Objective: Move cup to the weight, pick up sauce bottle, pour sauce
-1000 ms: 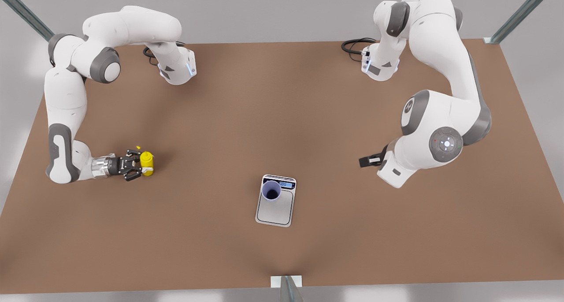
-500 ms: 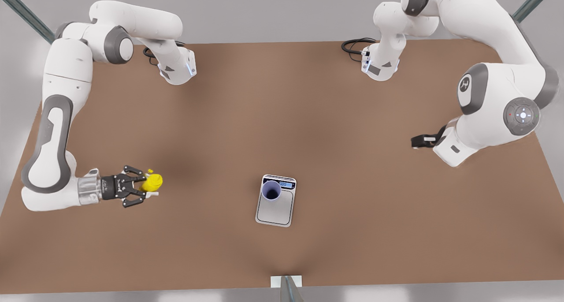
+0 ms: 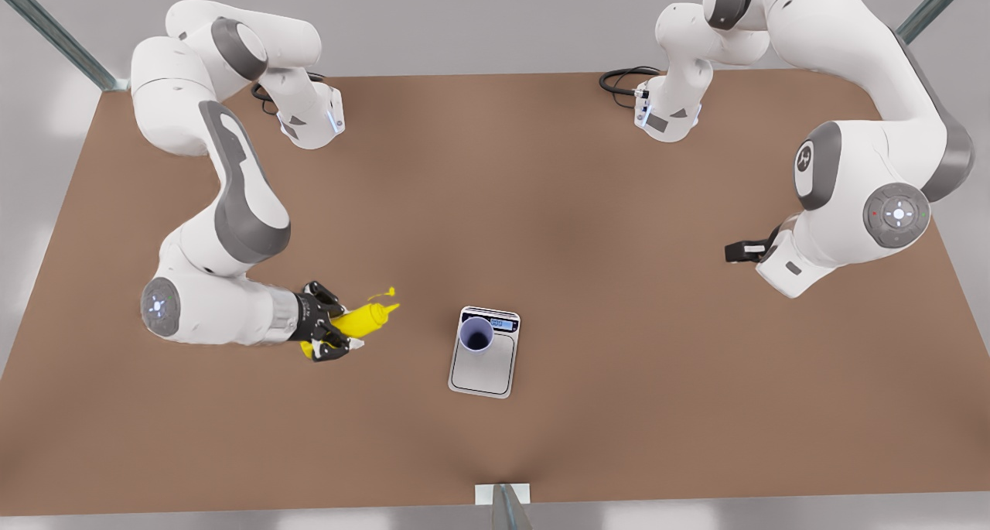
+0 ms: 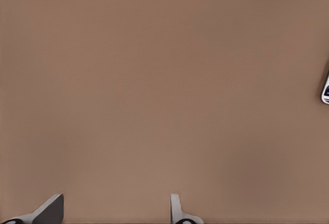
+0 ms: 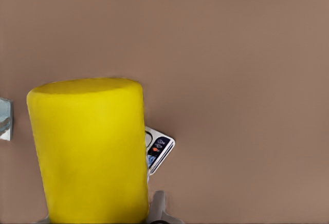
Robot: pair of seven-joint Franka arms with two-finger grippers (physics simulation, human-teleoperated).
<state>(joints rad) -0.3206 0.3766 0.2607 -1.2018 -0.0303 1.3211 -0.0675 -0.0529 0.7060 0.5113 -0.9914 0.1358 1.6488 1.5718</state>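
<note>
The yellow sauce bottle (image 3: 367, 319) hangs tilted above the table, nozzle toward the front view's right. My right gripper (image 3: 331, 333) is shut on its lower body, at the front view's left. In the right wrist view the sauce bottle (image 5: 90, 152) looms close, with one finger (image 5: 159, 206) beside it. The lavender cup (image 3: 476, 334) stands upright on the weight (image 3: 483, 371), at the display end. My left gripper (image 3: 736, 251) waits open at the front view's right, holding nothing; its fingertips frame bare table in the left wrist view (image 4: 113, 211).
The weight's display end peeks past the bottle (image 5: 159, 152) and sits at one edge of the left wrist view (image 4: 326, 90). Both arm bases (image 3: 309, 124) (image 3: 669, 116) and a black cable (image 3: 619, 81) stand at the table's far side. A metal post (image 3: 503, 507) rises at the near edge.
My right gripper carried the sauce bottle toward the front view's right, nearer the weight, and tipped it over sideways. The left arm pulled back from the weight, then held still.
</note>
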